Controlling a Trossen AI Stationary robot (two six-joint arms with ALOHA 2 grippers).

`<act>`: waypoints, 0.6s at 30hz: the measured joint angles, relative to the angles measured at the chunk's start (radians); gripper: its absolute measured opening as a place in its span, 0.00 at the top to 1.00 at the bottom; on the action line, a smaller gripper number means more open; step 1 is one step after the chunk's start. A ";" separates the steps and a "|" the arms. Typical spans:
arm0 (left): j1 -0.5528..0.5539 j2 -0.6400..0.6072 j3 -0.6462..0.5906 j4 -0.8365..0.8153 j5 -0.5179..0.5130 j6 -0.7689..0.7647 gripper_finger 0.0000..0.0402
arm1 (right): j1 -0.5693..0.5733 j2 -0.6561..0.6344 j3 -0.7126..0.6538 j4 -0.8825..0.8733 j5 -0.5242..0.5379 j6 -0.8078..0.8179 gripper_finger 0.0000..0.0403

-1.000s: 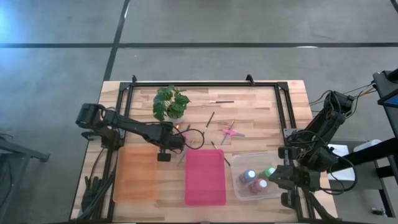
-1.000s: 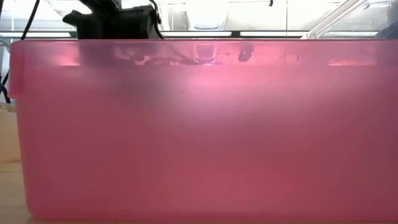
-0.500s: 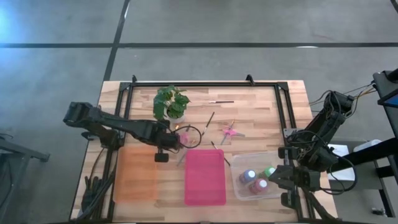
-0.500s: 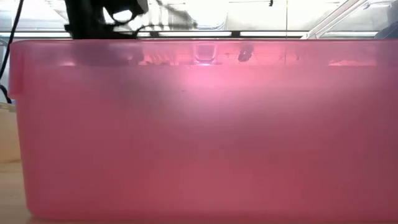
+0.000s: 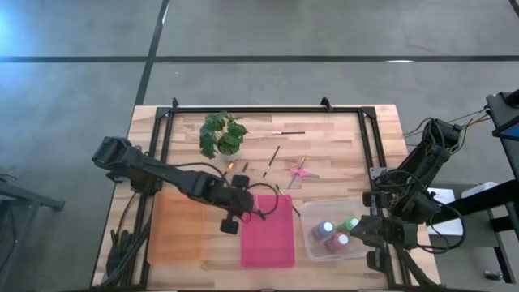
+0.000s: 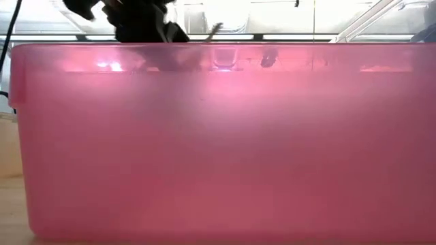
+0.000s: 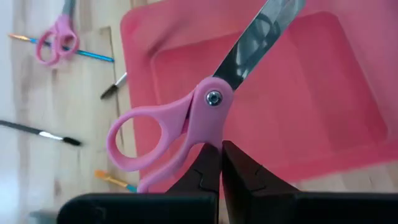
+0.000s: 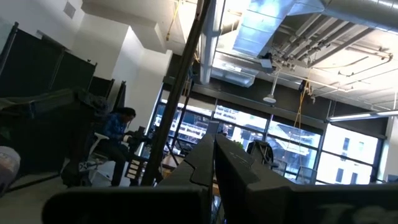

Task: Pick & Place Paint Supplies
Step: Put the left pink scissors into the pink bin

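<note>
Left claw [image 5: 253, 205] now over pink tray [image 5: 272, 243]

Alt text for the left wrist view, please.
The left gripper is shut on pink scissors, blades pointing over the pink tray. Beyond on the wooden table lie a second pair of scissors and scattered brushes.

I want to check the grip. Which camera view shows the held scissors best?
The left wrist view: the pink scissors fill it, pinched by the left gripper above the pink tray. The high view shows them tiny, the low view only a tip, the right wrist view nothing.
</note>
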 joint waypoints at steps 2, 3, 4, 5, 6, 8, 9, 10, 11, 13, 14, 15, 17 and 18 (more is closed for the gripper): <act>0.000 0.032 0.019 0.005 0.020 -0.002 0.99 | 0.000 0.000 0.000 0.000 0.000 0.000 0.98; -0.001 0.047 0.029 0.009 0.032 0.001 0.99 | 0.000 0.000 0.000 0.000 0.000 0.000 0.98; -0.003 0.063 0.038 0.014 0.042 0.007 0.99 | 0.000 0.000 0.000 0.000 0.000 0.000 0.98; -0.005 0.078 0.046 0.015 0.053 0.013 0.99 | 0.000 0.000 0.000 -0.001 0.000 0.000 0.98; -0.005 0.093 0.051 0.014 0.060 0.015 0.99 | 0.000 0.000 0.000 0.000 0.000 0.000 0.98; -0.006 0.123 0.065 0.012 0.071 0.016 0.99 | 0.000 0.000 0.000 -0.001 0.000 0.000 0.98; -0.007 0.136 0.070 0.012 0.073 0.016 0.99 | 0.000 0.000 0.000 -0.002 0.000 0.000 0.98; -0.007 0.149 0.078 0.009 0.073 0.016 0.99 | 0.000 0.000 0.000 -0.002 0.000 0.002 0.98; -0.008 0.159 0.085 0.009 0.073 0.015 0.99 | 0.000 0.000 0.000 -0.004 0.000 0.004 0.98; -0.012 0.176 0.096 0.010 0.079 0.015 0.96 | 0.000 0.000 0.000 -0.007 0.000 0.004 0.98; -0.014 0.182 0.100 0.008 0.080 0.016 0.95 | 0.000 0.000 0.000 -0.007 0.000 0.005 0.98; -0.015 0.185 0.101 0.008 0.082 0.015 0.94 | 0.000 0.000 0.000 -0.008 0.000 0.007 0.98; -0.016 0.185 0.101 0.008 0.082 0.015 0.92 | 0.000 0.000 0.000 -0.008 0.000 0.007 0.98; -0.016 0.186 0.101 0.011 0.082 0.015 0.92 | 0.000 0.000 0.000 -0.009 0.000 0.007 0.98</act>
